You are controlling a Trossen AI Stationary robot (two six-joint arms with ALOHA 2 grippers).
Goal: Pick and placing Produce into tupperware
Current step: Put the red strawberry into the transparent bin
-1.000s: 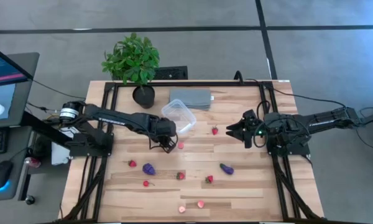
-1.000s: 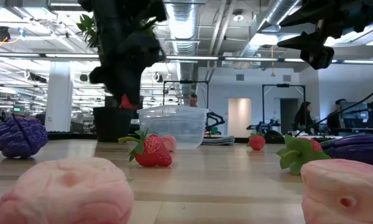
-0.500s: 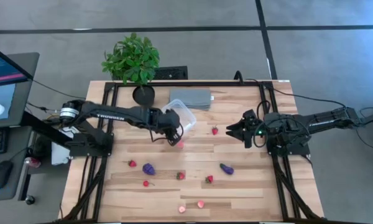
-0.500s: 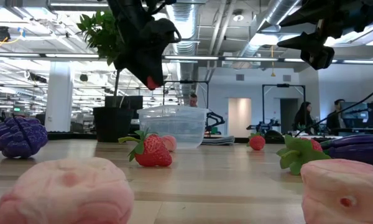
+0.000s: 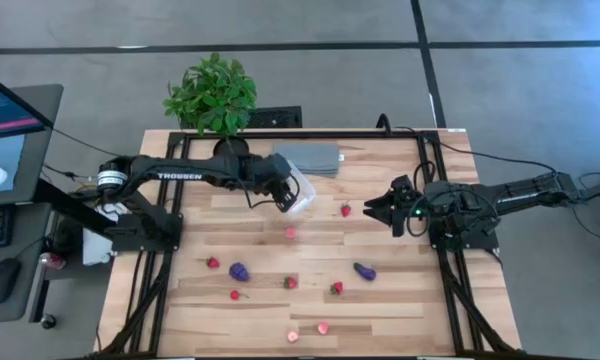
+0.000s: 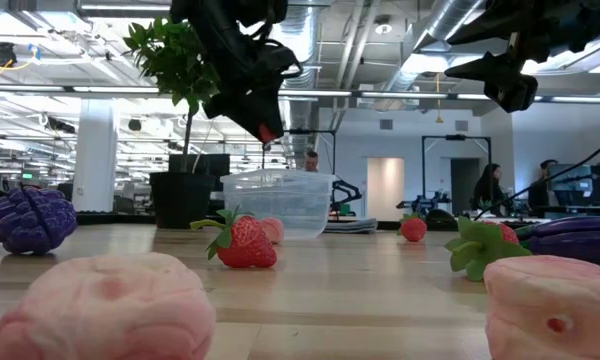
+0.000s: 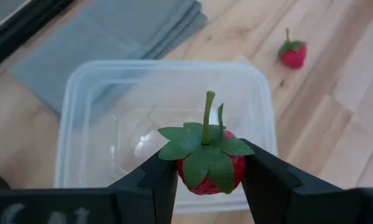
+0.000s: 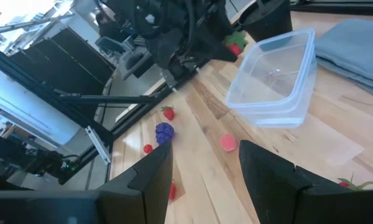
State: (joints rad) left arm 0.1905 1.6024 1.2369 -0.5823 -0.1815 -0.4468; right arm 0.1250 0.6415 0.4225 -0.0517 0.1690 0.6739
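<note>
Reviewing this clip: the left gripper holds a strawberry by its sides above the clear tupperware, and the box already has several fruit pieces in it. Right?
Not quite. The left gripper does hold a strawberry above the clear tupperware, but the box holds no fruit: the left wrist view shows only bare plastic inside. The right gripper waits open to the side.

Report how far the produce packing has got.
Done: nothing; the tupperware looks empty. In hand: the left end effector holds a strawberry above it. Left: about ten pieces on the table. The right end effector waits open.
</note>
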